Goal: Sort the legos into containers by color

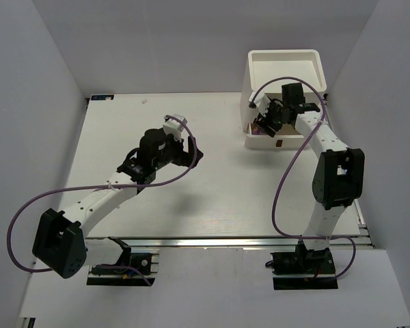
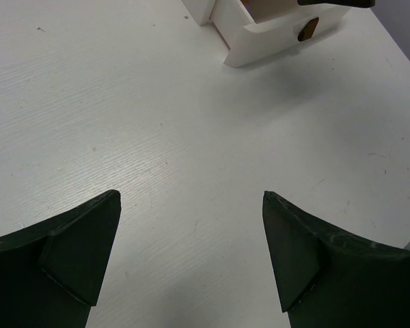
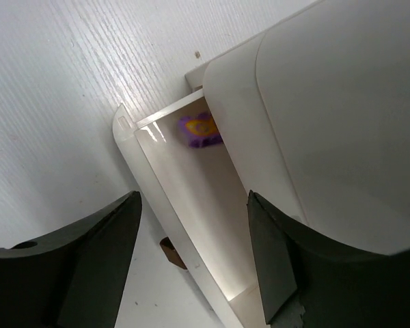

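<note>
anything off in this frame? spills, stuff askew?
Nothing stands out. One drawer of the white unit is pulled out with a purple lego inside, and the right gripper is closing above it. No spills or damage visible.

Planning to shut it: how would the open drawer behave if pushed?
The drawer looks like stiff, thin plastic, so probably light and easy-sliding. Its glossy floor may let the purple lego skid. The free-standing white unit might shift too.

Quantity: one white boxy plastic stacked unit (image 1: 284, 54), upper right; one pulled-out white drawer (image 3: 191, 205); one dark brown handle (image 3: 169, 251); one purple plastic brick (image 3: 199, 130).
</note>
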`<state>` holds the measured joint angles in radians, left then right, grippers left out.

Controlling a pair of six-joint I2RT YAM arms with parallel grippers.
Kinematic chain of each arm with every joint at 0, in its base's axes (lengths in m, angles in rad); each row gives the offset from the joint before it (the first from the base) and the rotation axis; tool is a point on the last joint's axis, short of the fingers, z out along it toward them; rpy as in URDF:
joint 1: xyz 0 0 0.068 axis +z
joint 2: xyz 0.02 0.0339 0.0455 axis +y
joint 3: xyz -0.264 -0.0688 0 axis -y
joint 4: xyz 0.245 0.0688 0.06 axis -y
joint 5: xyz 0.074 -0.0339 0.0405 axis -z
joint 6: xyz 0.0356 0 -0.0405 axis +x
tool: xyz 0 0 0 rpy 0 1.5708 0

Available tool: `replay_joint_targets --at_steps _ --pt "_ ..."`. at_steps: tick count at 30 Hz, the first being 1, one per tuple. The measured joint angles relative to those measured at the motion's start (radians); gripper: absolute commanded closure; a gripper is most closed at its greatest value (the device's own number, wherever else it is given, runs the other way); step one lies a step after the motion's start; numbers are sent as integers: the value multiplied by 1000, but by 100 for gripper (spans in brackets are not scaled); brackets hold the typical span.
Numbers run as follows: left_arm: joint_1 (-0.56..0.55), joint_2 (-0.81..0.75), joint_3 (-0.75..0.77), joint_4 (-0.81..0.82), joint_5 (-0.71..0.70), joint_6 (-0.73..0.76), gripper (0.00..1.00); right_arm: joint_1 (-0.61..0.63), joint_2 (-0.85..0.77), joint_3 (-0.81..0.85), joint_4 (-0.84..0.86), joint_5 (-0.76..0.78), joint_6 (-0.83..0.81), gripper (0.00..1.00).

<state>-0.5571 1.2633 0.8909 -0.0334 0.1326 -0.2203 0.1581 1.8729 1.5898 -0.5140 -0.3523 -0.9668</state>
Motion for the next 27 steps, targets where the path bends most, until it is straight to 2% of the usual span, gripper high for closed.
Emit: replay_joint_targets --at_steps 2,4,6,9,12,14,17,20,27 --pt "0 -2 0 0 -3 -2 6 0 0 0 4 0 7 34" --pt "0 -2 0 -2 -6 -4 6 -1 0 0 6 -6 21 49" --pt "0 -2 0 -6 -11 -6 6 -4 -6 0 5 -37 29 100" --pt "0 -9 0 -18 -21 -6 6 -21 -34 0 -69 -133 -18 100" --pt "0 -32 -8 -21 -33 -10 6 -42 -78 0 -210 -227 -175 100" --pt "0 -56 -23 -26 -41 -13 6 -52 -93 -1 -307 -249 -282 100" --pt "0 -80 -41 -30 -48 -20 6 -53 -76 -11 -373 -237 -356 100" --pt "0 -95 -49 -42 -55 -29 6 -50 -42 -53 -338 -175 -356 100" --pt "0 -130 -67 -57 -80 -44 6 -29 35 -133 -102 0 -299 100"
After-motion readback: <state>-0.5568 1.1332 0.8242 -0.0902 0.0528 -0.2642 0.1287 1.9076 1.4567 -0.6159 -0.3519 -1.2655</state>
